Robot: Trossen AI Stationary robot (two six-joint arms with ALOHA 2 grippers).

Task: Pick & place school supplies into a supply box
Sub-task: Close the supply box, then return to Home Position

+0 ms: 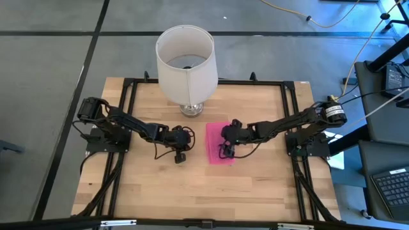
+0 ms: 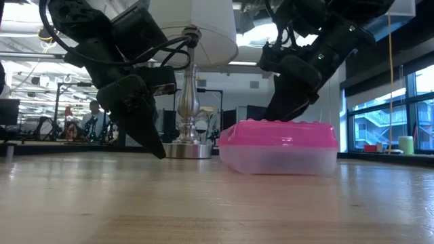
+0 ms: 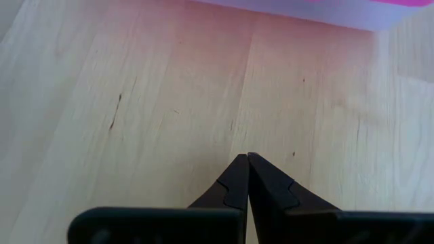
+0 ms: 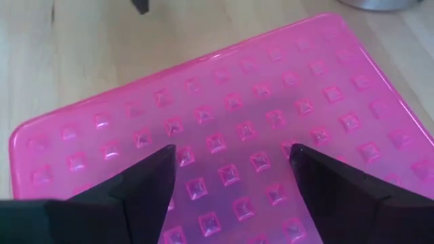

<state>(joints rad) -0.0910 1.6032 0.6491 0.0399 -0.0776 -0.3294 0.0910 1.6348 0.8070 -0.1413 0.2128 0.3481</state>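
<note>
The light wooden table (image 1: 192,185) with its black frame is carrying the arms, the lamp and the box. The white cylindrical lamp shade (image 1: 185,61) on its shiny metal base (image 1: 191,110) is standing at the far middle of the table. The left arm is reaching in from the left edge, and the left gripper (image 1: 180,158) is pointing down at bare wood just left of the box, its fingers (image 3: 247,177) pressed together on nothing, tips just above the table. The right arm is reaching in from the right edge, and the right gripper (image 4: 230,169) is hovering directly over the box with its fingers (image 4: 146,179) spread wide; contact with the lid cannot be determined. The small rectangular clear plastic supply box with a bright pink studded lid (image 1: 214,137) is lying closed on the table near its centre, just in front of the lamp base. The box contents are not discernible through its cloudy wall (image 2: 278,161).
</note>
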